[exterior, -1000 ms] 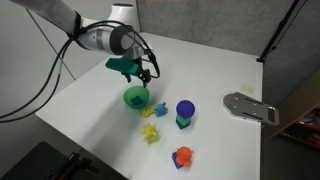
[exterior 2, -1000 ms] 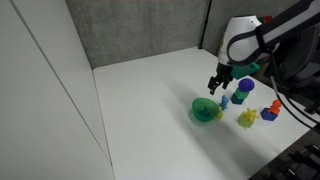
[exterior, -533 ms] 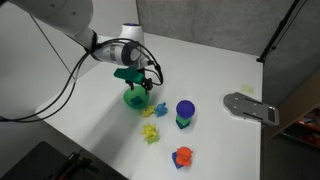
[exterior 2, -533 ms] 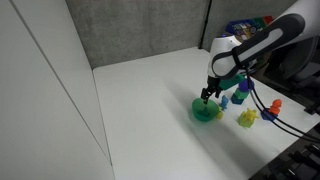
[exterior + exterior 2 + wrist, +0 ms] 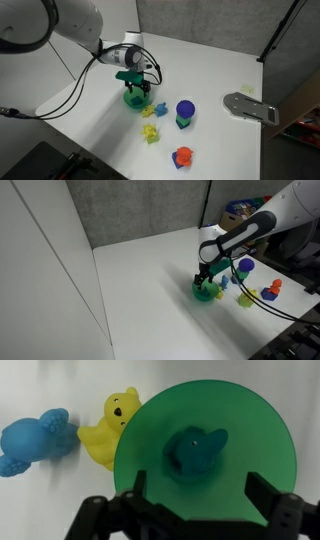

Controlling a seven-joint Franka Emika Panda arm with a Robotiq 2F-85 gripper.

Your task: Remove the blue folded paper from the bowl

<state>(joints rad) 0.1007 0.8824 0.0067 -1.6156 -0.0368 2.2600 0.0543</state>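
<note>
Hovering right above the bowl (image 5: 252,432), hand (image 5: 200,495) spread apart and empty; blue folded paper (image 5: 195,450) lies at bowl centre, so grasp, lift-out and drop on the worktop (image 5: 40,385) are not yet done.

White table (image 5: 215,65); grey wall (image 5: 140,210) behind; white panel (image 5: 40,270) alongside.

Wrist view looks closely down on the bowl (image 5: 250,440) both exterior views share (image 5: 130,99) (image 5: 205,293).

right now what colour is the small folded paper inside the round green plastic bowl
Teal-blue; the small folded paper shows best in the wrist view.
</note>
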